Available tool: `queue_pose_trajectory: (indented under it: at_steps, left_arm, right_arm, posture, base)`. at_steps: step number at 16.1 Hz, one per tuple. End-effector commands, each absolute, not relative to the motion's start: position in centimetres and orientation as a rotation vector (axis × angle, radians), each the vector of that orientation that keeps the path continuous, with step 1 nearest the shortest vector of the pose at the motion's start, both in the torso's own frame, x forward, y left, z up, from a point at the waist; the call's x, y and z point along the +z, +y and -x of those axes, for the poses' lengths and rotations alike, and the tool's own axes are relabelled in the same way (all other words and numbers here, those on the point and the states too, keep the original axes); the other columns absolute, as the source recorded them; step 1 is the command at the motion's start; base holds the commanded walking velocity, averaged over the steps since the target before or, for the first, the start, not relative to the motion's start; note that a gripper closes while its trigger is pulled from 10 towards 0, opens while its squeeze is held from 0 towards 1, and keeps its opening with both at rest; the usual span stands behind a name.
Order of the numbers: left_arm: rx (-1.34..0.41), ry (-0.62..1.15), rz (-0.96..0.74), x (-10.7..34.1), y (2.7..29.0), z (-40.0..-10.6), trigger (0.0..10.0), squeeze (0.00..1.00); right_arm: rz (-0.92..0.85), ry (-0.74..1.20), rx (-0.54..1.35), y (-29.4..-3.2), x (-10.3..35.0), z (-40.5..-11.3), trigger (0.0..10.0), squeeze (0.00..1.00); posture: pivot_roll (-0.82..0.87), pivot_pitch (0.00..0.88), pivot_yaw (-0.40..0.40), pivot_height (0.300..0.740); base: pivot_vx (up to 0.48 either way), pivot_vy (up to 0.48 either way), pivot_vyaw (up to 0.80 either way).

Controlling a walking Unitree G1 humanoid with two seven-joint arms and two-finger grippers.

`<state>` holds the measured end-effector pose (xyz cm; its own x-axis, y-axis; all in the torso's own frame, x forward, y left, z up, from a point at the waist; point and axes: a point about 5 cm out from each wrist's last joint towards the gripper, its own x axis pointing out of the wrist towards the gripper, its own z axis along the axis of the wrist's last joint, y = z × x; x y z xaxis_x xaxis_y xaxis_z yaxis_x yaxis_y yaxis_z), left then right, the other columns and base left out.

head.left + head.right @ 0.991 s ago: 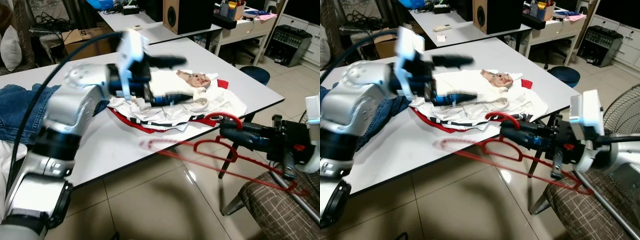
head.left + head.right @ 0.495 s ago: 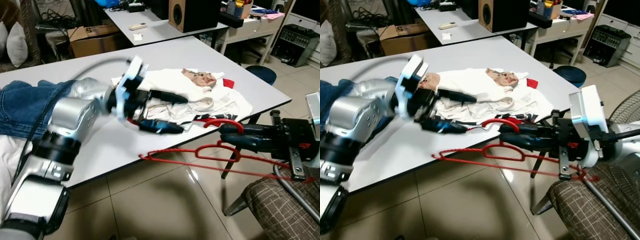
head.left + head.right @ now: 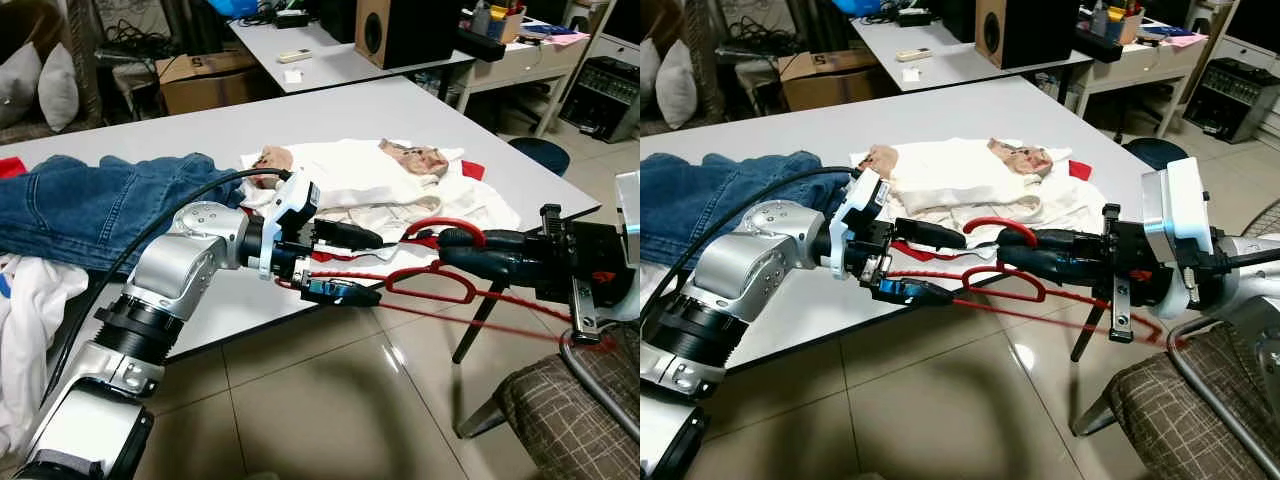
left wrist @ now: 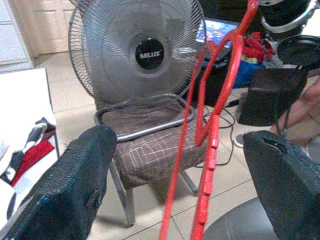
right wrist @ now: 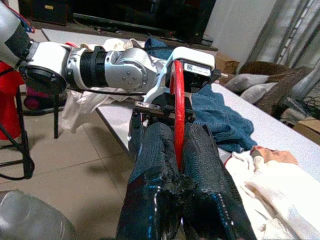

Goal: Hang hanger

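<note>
Your right gripper (image 3: 1015,250) clenched on the red hanger (image 3: 995,283) at its hook, hanger held off the white table (image 3: 400,110) edge above the floor, your left gripper (image 3: 355,266) fingers spread, straddling the hanger's end, white clothes (image 3: 350,180) behind.

A red hanger (image 3: 430,285) sits between black gripper fingers (image 3: 340,235) on silver arms at centre frame. Behind it, white clothes (image 3: 350,180) with red and black stripes lie on a white table (image 3: 150,125) beside blue jeans (image 3: 90,205). A brown checked chair (image 3: 570,410) fills the lower right.
</note>
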<state>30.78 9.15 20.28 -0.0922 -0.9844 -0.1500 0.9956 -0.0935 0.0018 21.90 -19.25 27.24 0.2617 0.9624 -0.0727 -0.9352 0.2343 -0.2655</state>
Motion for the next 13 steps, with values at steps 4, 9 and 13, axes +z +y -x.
queue_pose_trajectory:
  at_steps: [4,9,13]
  left_arm:
    - [-1.709,0.154,-0.21,19.6,8.6,-30.0,0.0,0.0]
    - [-1.652,0.115,-0.284,19.8,8.0,-30.7,0.0,0.0]
    - [-1.657,0.103,-0.234,20.3,8.4,-31.0,0.0,0.0]
  right_arm:
    - [0.283,-0.151,1.291,-19.0,27.2,-22.3,10.0,0.0]
    - [0.299,-0.173,1.324,-18.3,27.7,-22.9,10.0,0.0]
    - [0.32,-0.171,1.341,-18.2,27.9,-23.2,10.0,0.0]
  posture:
    - [-0.07,0.0,0.097,0.74]
    - [-0.07,0.0,0.1,0.74]
    - [-0.06,0.0,0.102,0.74]
  base:
    - [0.0,0.0,0.0]
    - [0.0,0.0,0.0]
    - [0.0,0.0,0.0]
